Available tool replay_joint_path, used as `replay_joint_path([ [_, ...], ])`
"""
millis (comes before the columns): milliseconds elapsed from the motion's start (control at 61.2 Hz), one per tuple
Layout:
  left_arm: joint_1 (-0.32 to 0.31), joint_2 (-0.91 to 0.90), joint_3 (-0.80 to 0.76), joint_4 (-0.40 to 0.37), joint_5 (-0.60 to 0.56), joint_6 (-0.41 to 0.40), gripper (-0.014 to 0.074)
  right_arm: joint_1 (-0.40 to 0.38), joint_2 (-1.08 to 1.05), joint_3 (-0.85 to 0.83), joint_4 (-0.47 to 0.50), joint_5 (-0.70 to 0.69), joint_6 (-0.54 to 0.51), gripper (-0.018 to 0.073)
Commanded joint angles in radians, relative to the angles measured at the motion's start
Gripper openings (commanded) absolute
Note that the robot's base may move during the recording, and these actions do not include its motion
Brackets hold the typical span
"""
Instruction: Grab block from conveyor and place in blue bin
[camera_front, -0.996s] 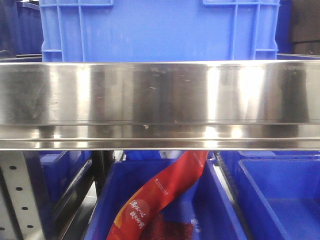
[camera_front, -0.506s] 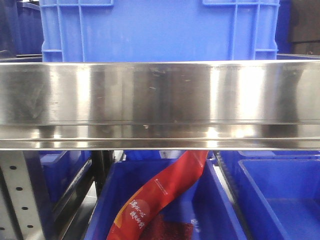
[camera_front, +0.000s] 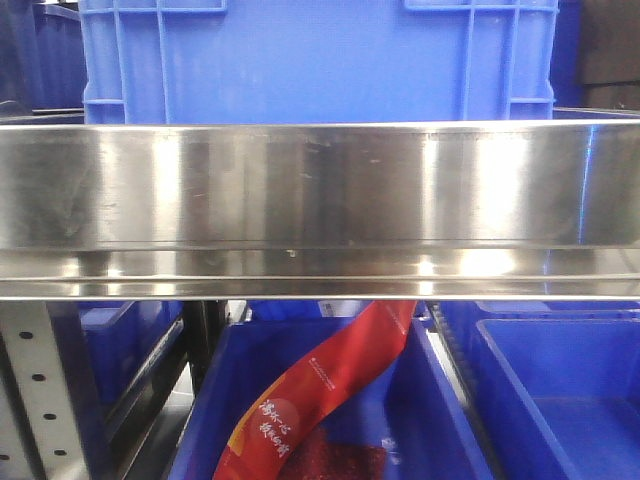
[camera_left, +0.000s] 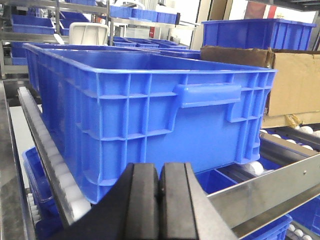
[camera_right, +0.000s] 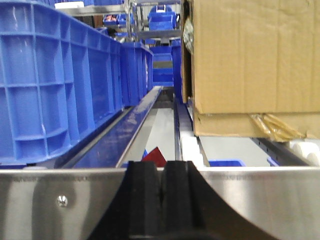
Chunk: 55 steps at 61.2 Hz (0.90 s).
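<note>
Left gripper (camera_left: 159, 200): black pads pressed together, nothing between them. Blue bin (camera_left: 150, 110) straight ahead of it and above, sitting on white rollers (camera_left: 55, 170); steel rail (camera_left: 270, 192) to gripper's right; cardboard box (camera_left: 295, 85) farther right.

Right gripper (camera_right: 161, 195): pads closed, empty. Steel rail (camera_right: 60, 205) crosses directly behind it; blue bins (camera_right: 60, 85) ahead-left, cardboard box (camera_right: 250, 55) ahead-right, red scrap (camera_right: 155, 157) just beyond fingertips.

Front view: steel rail (camera_front: 320, 210), blue bin (camera_front: 320, 60) above, red packet (camera_front: 320, 390) in lower bin (camera_front: 430, 420).

Block: not visible anywhere.
</note>
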Motion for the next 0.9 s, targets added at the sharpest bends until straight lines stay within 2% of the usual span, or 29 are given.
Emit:
replay_joint_path([
  [0,0.0,-0.008,-0.001,-0.006,-0.02,0.001,-0.0111,-0.006,-0.004,0.002,-0.008,-0.028,-0.006,-0.0162],
  [882,0.0,-0.011,-0.001,-0.014,-0.014,0.001,-0.0111,-0.006,-0.004,0.002,-0.008,-0.028,-0.006,-0.0162],
])
